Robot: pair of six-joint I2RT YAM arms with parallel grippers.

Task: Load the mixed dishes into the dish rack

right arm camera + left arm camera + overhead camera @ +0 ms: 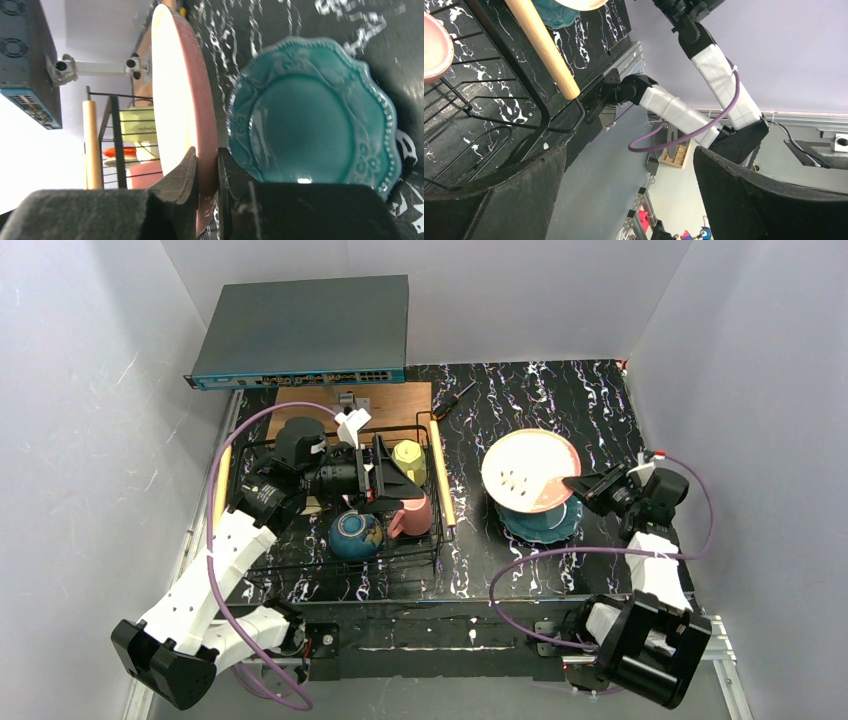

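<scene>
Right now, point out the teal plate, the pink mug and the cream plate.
teal plate [310,132]: right wrist view, its centre.
pink mug [418,515]: top view, its body.
cream plate [525,468]: top view, its face.

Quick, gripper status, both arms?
Left gripper: open, holding nothing.
Right gripper: closed on the rim of the round orange plate with cream face.

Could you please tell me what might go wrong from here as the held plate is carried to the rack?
1. The right gripper pinches the cream-faced plate only at its rim; it could slip onto the teal plate below.
2. The left gripper, open, hangs over the dish rack, so the arms might collide there.
</scene>
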